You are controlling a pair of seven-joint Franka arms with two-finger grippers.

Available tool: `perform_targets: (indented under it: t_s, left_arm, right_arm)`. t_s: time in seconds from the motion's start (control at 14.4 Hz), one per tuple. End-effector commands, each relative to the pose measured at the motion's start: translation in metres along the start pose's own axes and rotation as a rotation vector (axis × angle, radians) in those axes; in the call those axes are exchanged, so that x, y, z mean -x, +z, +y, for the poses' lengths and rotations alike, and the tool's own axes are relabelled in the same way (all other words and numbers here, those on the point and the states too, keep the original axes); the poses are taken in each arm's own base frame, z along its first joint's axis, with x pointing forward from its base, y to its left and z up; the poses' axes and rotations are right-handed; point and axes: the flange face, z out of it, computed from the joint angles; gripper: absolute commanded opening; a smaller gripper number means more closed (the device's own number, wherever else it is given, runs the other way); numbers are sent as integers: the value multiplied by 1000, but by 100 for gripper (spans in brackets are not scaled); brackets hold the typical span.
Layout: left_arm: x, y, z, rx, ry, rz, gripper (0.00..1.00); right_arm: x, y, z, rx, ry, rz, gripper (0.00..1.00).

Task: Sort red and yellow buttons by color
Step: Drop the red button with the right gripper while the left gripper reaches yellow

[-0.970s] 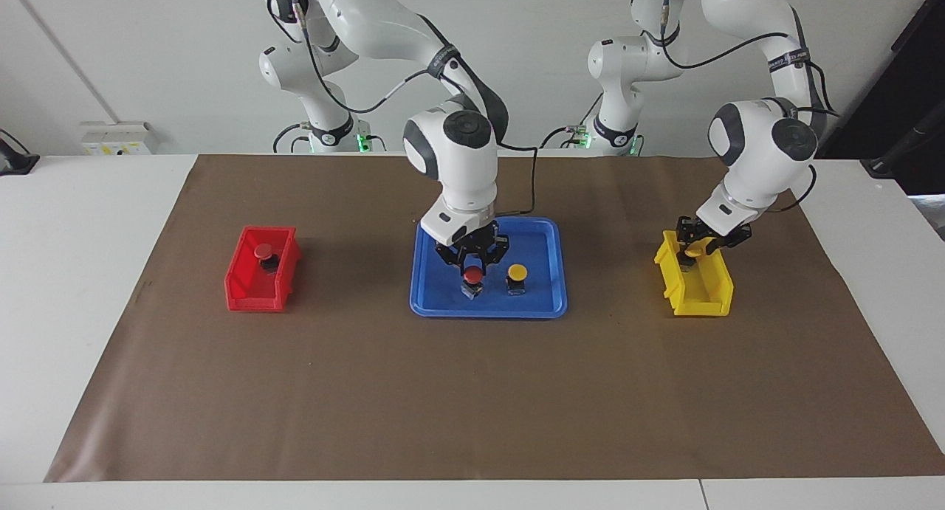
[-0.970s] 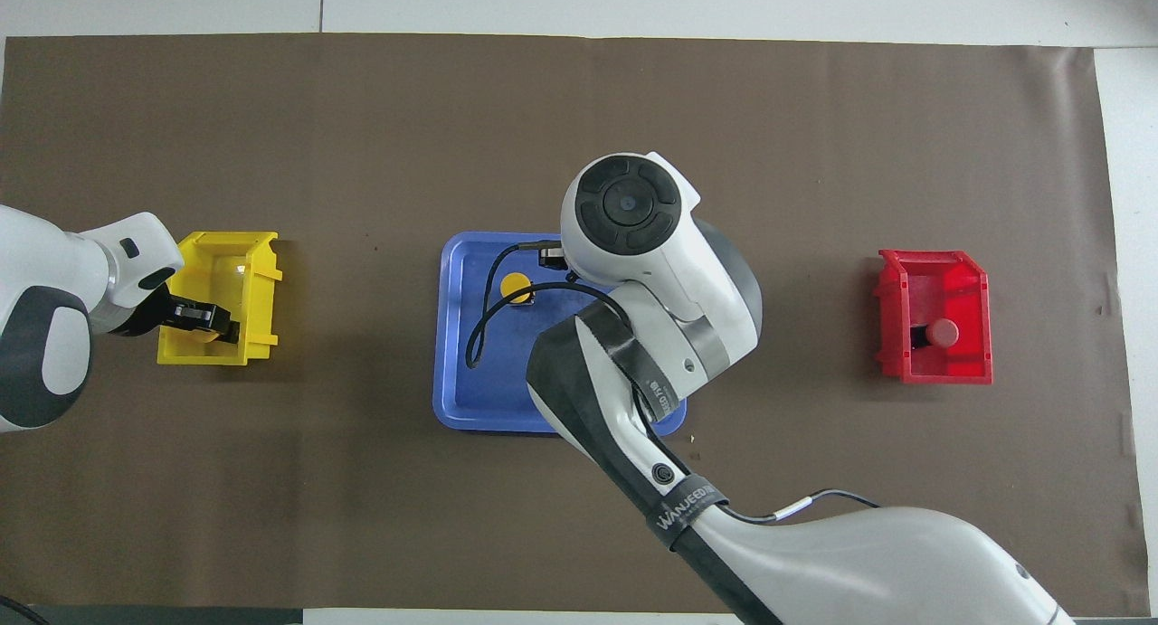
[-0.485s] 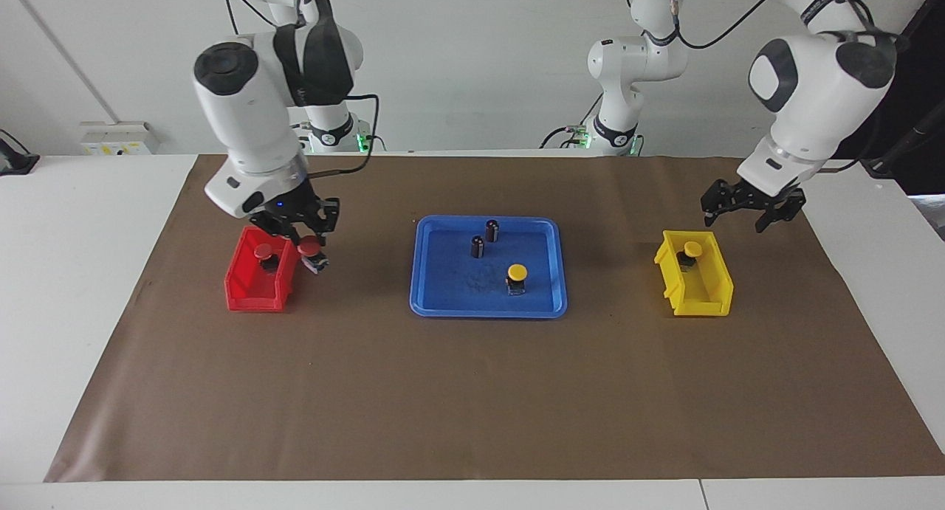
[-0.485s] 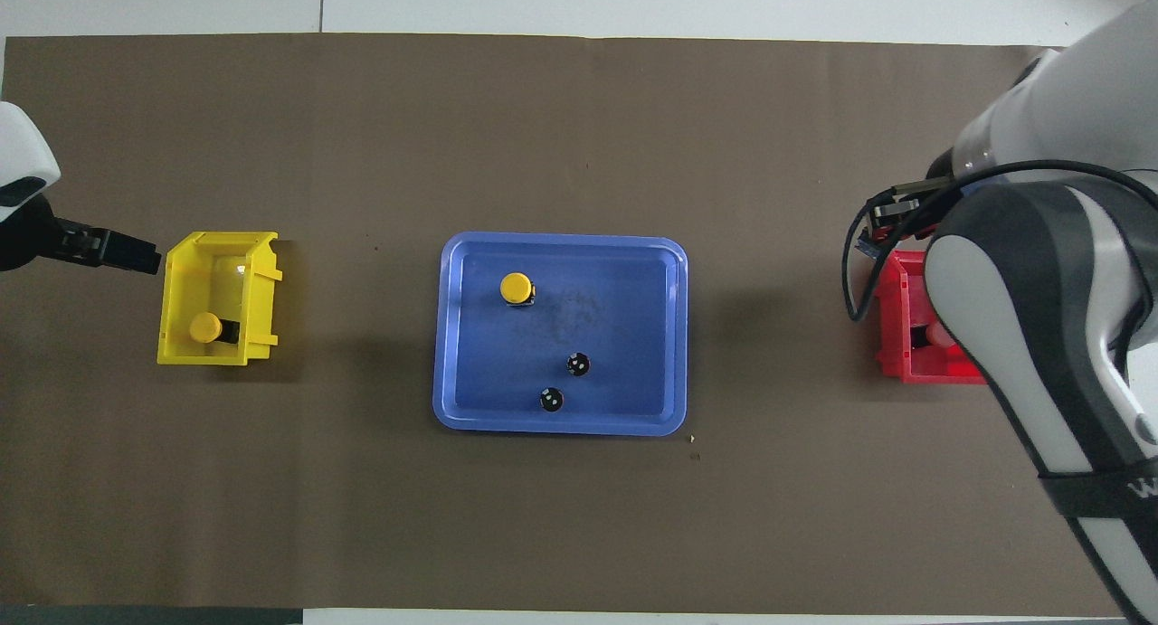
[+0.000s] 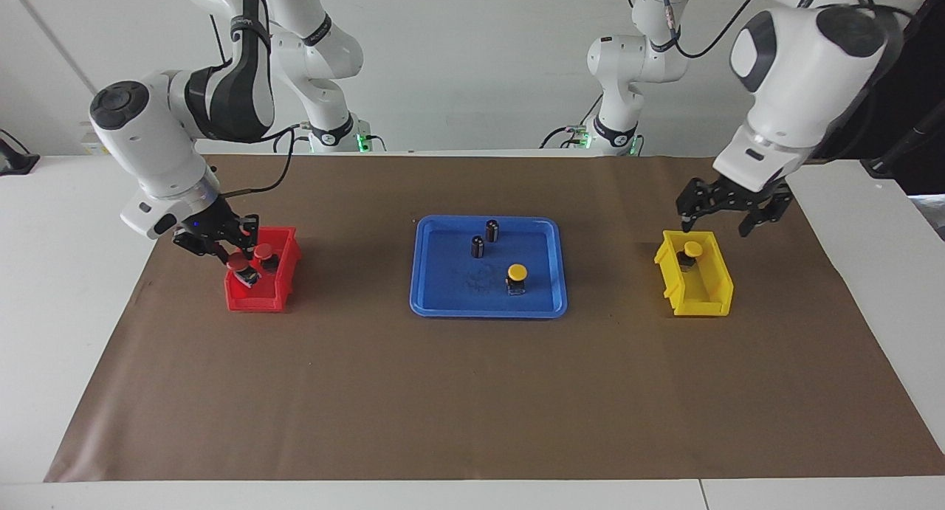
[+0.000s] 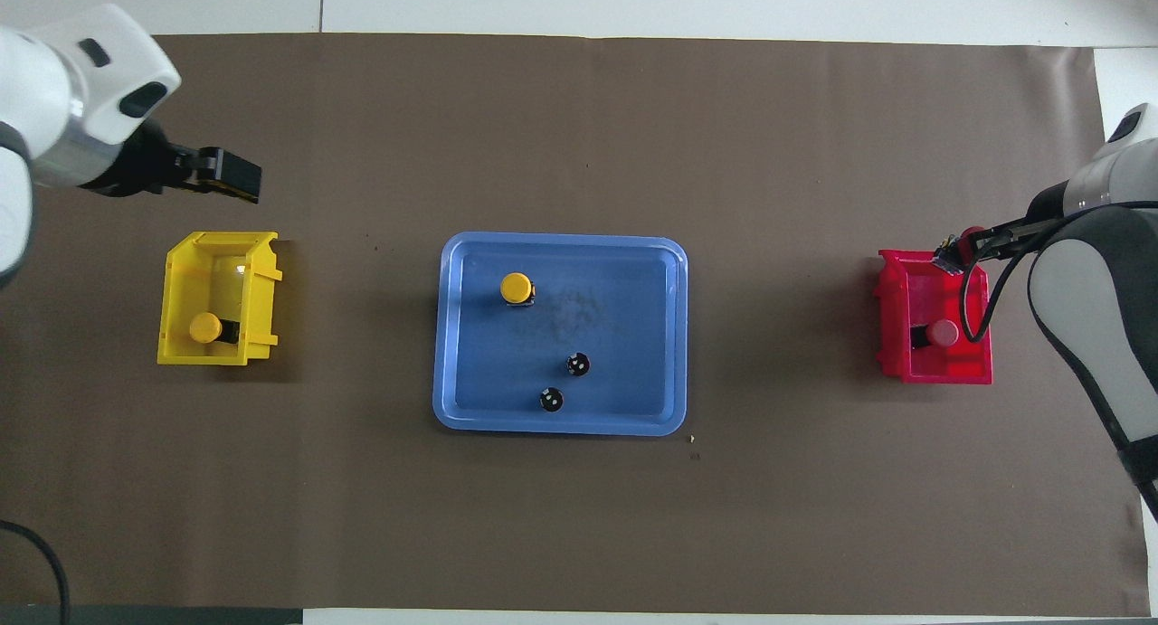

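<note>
My right gripper (image 5: pixel 235 256) is shut on a red button (image 5: pixel 238 261) and holds it tilted over the red bin (image 5: pixel 255 297). The held button also shows in the overhead view (image 6: pixel 964 243). A second red button (image 5: pixel 263 252) lies in that bin. My left gripper (image 5: pixel 727 213) is open and empty, raised above the yellow bin (image 5: pixel 698 300). One yellow button (image 5: pixel 690 249) lies in the yellow bin. The other yellow button (image 5: pixel 517 272) stands on the blue tray (image 5: pixel 443 303).
Two small dark cylinders (image 5: pixel 492 229) (image 5: pixel 478 246) with silvery tops stand on the blue tray, nearer to the robots than the yellow button. A brown mat (image 5: pixel 472 392) covers the table under the tray and both bins.
My right gripper took the red button off the blue tray and carried it over the red bin. My left gripper let go of a yellow button in the yellow bin and rose, open.
</note>
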Motion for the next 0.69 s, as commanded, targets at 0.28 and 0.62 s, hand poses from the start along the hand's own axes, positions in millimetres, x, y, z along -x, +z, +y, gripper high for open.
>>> perform_targets:
  t_s: [0.28,0.62]
  left_arm:
    - [32,106,164,12,-76,9,100]
    - [64,148,194,-2,-72,-20,100]
  right_arm:
    - [39,39,8,-5,-24,47,16]
    - [41,59,3,7,-17,75,16]
